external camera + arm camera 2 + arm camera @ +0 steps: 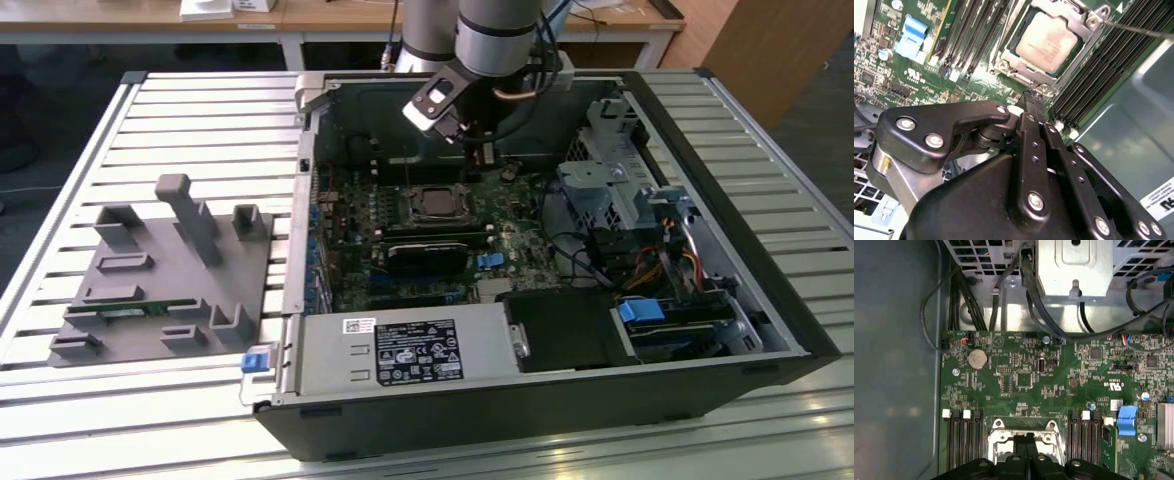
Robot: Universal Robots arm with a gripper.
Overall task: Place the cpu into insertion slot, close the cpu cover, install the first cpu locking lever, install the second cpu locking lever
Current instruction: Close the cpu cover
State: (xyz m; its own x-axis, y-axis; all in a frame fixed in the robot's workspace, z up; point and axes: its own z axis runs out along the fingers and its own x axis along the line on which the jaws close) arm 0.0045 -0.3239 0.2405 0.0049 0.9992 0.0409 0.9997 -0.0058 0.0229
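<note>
cpu (pixel 1046 42) is sitting flat in the socket, dull silver top facing up. cpu cover (pixel 1021 69) is lying closed over it, framing that top. One thin locking lever (pixel 1141 30) is running out past the cover's corner.

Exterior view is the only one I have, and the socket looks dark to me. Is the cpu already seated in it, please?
Observer: Yes. In the second wrist view the cpu lies flat in place, silver top up.
Operator: And the cover, is it down?
Observer: The cpu cover lies down as a frame around the chip.
Operator: How does the gripper stand?
Observer: The gripper has its fingers together, with the tip close beside the cover's corner. I cannot tell if it touches.
</note>
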